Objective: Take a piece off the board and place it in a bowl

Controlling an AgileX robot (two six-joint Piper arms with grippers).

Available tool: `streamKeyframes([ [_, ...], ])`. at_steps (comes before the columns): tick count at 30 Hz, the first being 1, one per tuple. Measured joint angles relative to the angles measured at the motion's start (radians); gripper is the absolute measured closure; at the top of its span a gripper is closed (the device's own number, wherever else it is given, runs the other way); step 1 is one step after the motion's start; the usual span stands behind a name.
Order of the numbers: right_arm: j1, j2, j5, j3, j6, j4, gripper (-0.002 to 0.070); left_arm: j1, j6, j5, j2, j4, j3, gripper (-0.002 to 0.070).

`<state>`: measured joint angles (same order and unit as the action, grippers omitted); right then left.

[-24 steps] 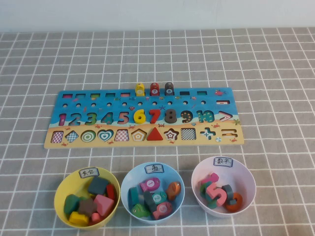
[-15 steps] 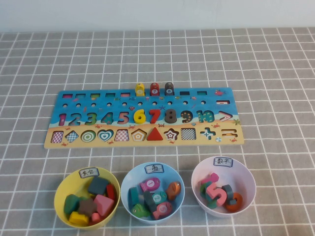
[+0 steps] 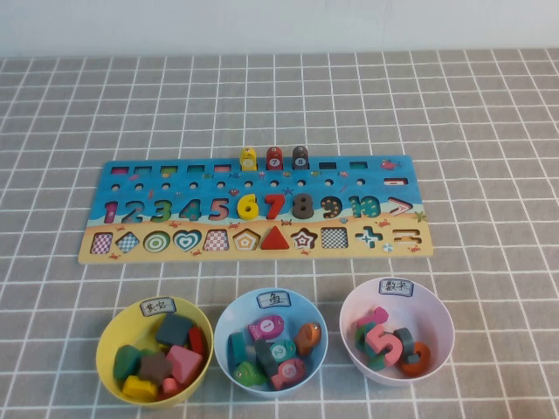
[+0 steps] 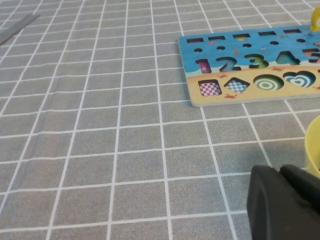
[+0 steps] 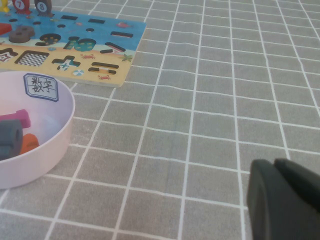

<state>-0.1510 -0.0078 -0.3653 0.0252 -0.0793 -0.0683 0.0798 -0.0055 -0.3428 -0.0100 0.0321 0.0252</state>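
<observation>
The yellow fish piece (image 3: 249,159) stands upright in a peg slot at the far edge of the board (image 3: 201,229), left of a red fish (image 3: 274,158) and a dark grey fish (image 3: 300,157). The light blue bowl (image 3: 297,301) sits in front of the board's middle and holds several fish pieces. Neither arm shows in the high view. My left gripper (image 4: 280,172) is shut and empty, low over the cloth in front of the board's left end (image 4: 220,97). My right gripper (image 5: 275,167) is shut and empty over the cloth, right of the board (image 5: 120,75).
A yellow bowl (image 3: 109,336) of shape pieces sits left of the blue bowl, and its rim shows in the left wrist view (image 4: 313,150). A pinkish-white bowl (image 3: 437,305) of number pieces sits right of it, also in the right wrist view (image 5: 60,130). A grey checked cloth covers the table.
</observation>
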Motion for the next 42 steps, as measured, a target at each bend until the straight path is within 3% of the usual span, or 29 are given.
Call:
streamKeyframes([
  [14, 0.0, 0.0, 0.0, 0.0, 0.0, 0.0, 0.0694, 0.0, 0.0, 0.004, 0.0, -0.01, 0.0, 0.0675],
  [26, 0.0, 0.0, 0.0, 0.0, 0.0, 0.0, 0.0694, 0.0, -0.048, 0.245, 0.0, -0.346, 0.0, 0.0675],
  [31, 0.0, 0.0, 0.0, 0.0, 0.0, 0.0, 0.0694, 0.0, -0.05, 0.292, 0.0, -0.361, 0.0, 0.0675],
  [36, 0.0, 0.0, 0.0, 0.0, 0.0, 0.0, 0.0694, 0.0, -0.05, 0.271, 0.0, -0.381, -0.009, 0.0675],
  [42, 0.0, 0.0, 0.0, 0.0, 0.0, 0.0, 0.0694, 0.0, -0.05, 0.072, 0.141, -0.391, -0.212, 0.0675],
])
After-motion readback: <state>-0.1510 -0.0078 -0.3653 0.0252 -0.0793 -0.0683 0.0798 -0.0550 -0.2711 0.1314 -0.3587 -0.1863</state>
